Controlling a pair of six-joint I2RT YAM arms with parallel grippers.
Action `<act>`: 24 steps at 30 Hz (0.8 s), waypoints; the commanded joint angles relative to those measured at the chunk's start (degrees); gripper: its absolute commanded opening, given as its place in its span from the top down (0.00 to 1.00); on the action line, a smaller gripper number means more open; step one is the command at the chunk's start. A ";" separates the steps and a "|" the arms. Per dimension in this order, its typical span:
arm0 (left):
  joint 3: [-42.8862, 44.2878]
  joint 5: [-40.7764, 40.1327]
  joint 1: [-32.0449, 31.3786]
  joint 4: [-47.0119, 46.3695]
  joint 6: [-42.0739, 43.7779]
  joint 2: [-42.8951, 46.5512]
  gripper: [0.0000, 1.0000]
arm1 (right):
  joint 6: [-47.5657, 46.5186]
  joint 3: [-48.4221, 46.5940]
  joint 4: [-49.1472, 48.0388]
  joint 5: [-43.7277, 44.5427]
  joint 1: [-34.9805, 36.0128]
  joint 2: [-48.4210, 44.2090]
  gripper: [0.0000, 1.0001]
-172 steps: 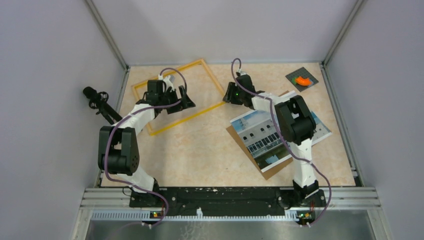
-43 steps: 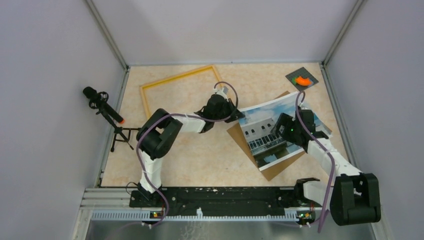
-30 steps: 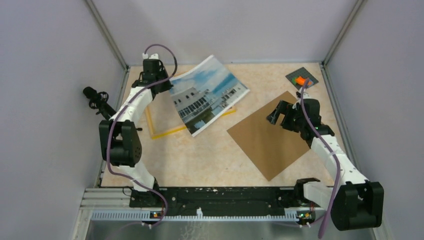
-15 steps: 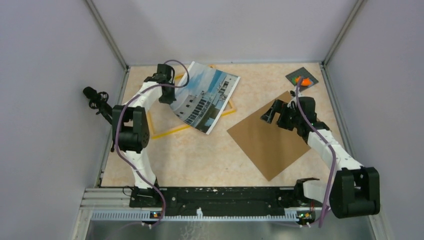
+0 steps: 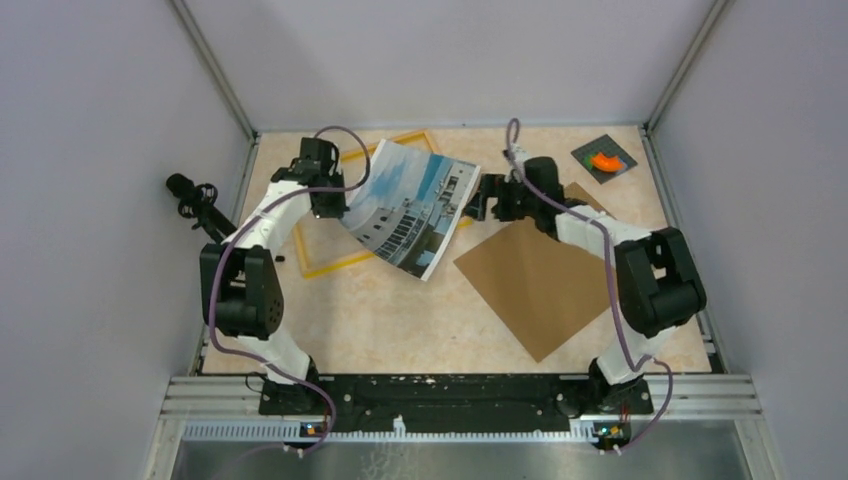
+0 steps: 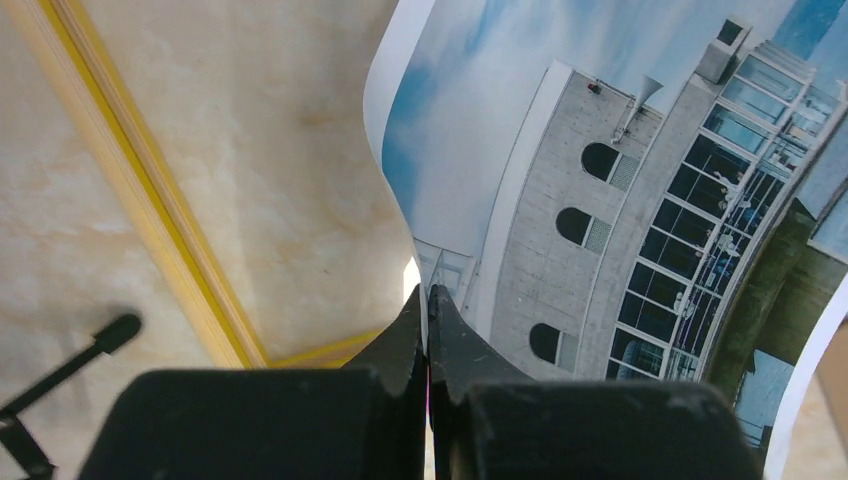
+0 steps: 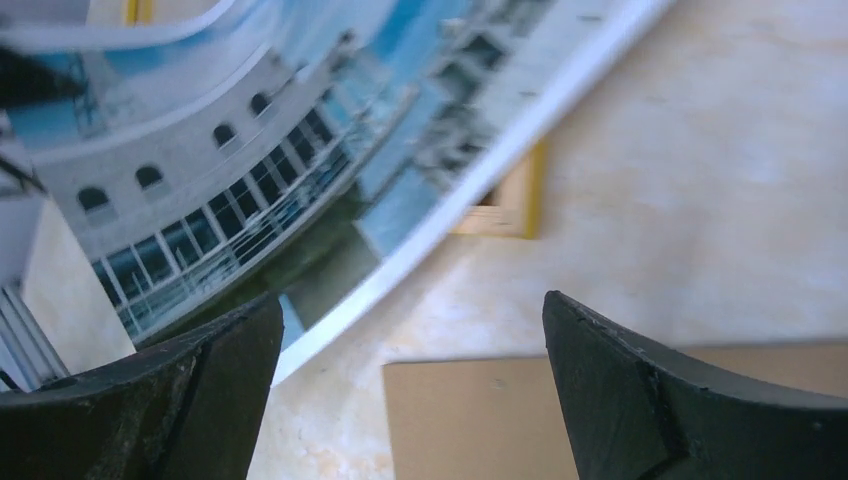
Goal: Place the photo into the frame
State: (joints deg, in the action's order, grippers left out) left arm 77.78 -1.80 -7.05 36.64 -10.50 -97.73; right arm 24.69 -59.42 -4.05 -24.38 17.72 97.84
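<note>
The photo (image 5: 410, 205), a print of a white building under blue sky, hangs curled and tilted over the right half of the yellow frame (image 5: 296, 240). My left gripper (image 5: 336, 200) is shut on its left edge; in the left wrist view the fingertips (image 6: 428, 295) pinch the white border of the photo (image 6: 600, 200), with the frame's rail (image 6: 150, 200) below. My right gripper (image 5: 478, 200) stands open just right of the photo's right edge, holding nothing. Through its open jaws (image 7: 410, 300) I see the photo (image 7: 250, 170), a frame corner (image 7: 520, 200) and table.
A brown backing board (image 5: 545, 285) lies flat right of centre, its corner (image 7: 520, 420) beneath my right gripper. A grey pad with an orange piece (image 5: 603, 160) sits at the back right. A small black tripod (image 5: 200, 205) stands at the left wall.
My left gripper has brought the photo left over the frame. My right arm has swung left from above the backing board to the photo's right edge.
</note>
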 commanded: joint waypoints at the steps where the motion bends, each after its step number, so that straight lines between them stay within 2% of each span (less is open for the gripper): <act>1: -3.87 5.51 0.08 0.99 -8.78 5.59 1.00 | -18.46 -1.57 -4.07 8.95 14.14 -5.52 0.01; 3: -5.16 7.07 0.10 1.05 -10.27 6.78 1.00 | -30.29 0.92 -6.12 17.38 24.11 -8.29 0.01; 5: -5.23 8.00 0.08 1.91 -11.60 7.60 1.00 | -43.23 7.52 -12.28 27.66 34.29 -10.17 0.01; 8: -5.11 8.61 0.11 2.63 -11.89 8.97 1.00 | -55.36 12.03 -21.00 40.93 43.30 -9.53 0.01; 11: -5.26 8.30 0.11 3.54 -11.83 10.27 1.00 | -59.38 10.48 -21.33 48.39 47.52 -6.17 0.02; 14: -5.75 8.18 0.10 4.20 -11.52 11.46 1.00 | -61.75 8.84 -21.50 52.21 50.31 -2.80 0.02; 17: -6.15 7.44 0.09 4.64 -11.04 12.53 1.00 | -62.43 5.99 -23.58 63.17 51.32 1.43 0.04; 18: -6.32 6.06 0.10 5.14 -10.64 13.19 1.00 | -62.55 3.82 -20.76 66.25 51.52 2.83 0.09; 21: -6.44 4.25 0.10 5.50 -10.17 14.15 1.00 | -61.58 1.87 -16.16 65.91 52.25 2.69 0.26; 24: -6.32 3.04 0.05 5.28 -10.28 14.85 1.00 | -61.21 2.03 -15.20 67.14 53.70 2.57 0.32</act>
State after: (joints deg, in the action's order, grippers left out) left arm 71.48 3.64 -7.05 41.76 -21.08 -85.97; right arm -36.03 -54.48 -20.08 36.84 69.04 100.99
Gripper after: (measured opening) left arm 0.003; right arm 0.711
